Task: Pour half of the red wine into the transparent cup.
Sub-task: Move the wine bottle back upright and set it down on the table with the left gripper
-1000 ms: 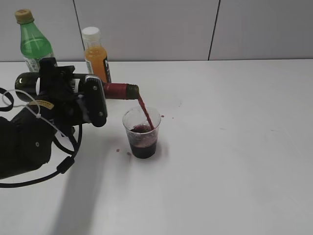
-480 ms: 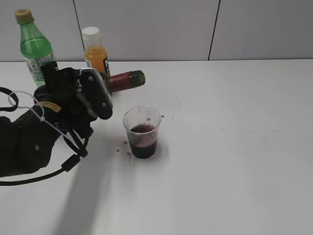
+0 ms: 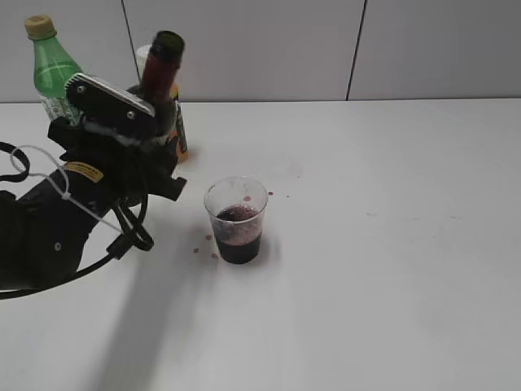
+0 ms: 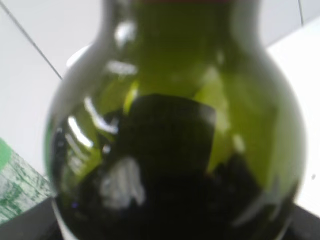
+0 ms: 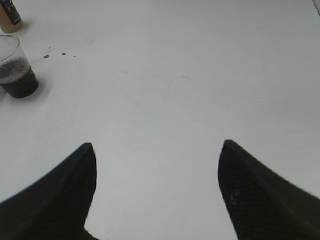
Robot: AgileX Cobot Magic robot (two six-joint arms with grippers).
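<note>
My left gripper (image 3: 134, 142) is shut on the dark green wine bottle (image 3: 160, 69), which now stands nearly upright with its maroon neck and open mouth pointing up. The bottle's green shoulder (image 4: 175, 125) fills the left wrist view and hides the jaws. The transparent cup (image 3: 237, 220) stands on the table to the right of the gripper, about a third full of red wine. It also shows at the far left of the right wrist view (image 5: 14, 67). My right gripper (image 5: 157, 150) is open and empty over bare table.
A green soda bottle (image 3: 53, 69) and an orange juice bottle (image 3: 177, 134) stand at the back left, behind my left gripper. Small red drops (image 3: 203, 244) lie on the table around the cup.
The wine bottle has swung from lying level over the cup, pouring, to nearly upright. The stream has stopped. The cup has not moved.
</note>
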